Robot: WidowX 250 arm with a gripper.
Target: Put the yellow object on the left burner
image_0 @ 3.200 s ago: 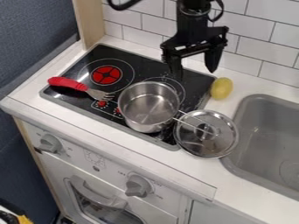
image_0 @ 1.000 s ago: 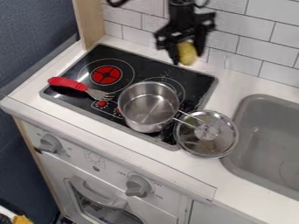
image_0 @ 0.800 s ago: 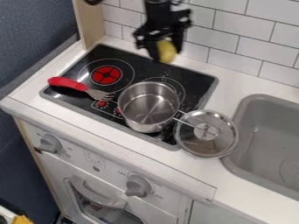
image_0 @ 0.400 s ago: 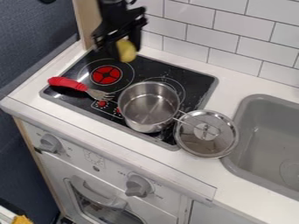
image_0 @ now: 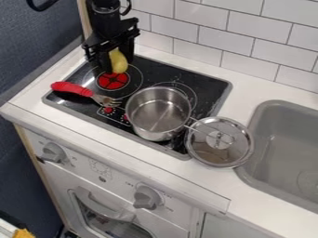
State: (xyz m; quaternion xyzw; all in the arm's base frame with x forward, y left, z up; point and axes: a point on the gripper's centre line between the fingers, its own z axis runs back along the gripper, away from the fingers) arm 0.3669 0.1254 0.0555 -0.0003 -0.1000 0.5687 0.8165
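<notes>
Where the gripper (image_0: 115, 65) holds it, the yellow object (image_0: 118, 62) looks rounded.

Two knobs (image_0: 147, 197), one pot (image_0: 157, 114), one lid (image_0: 219, 148), one fork (image_0: 73, 89), one yellow object (image_0: 118, 62)

A white counter (image_0: 261, 88) with a black stovetop (image_0: 212, 89) carries a fork (image_0: 88, 92), a pot (image_0: 157, 113) and a lid (image_0: 211, 151).
</notes>
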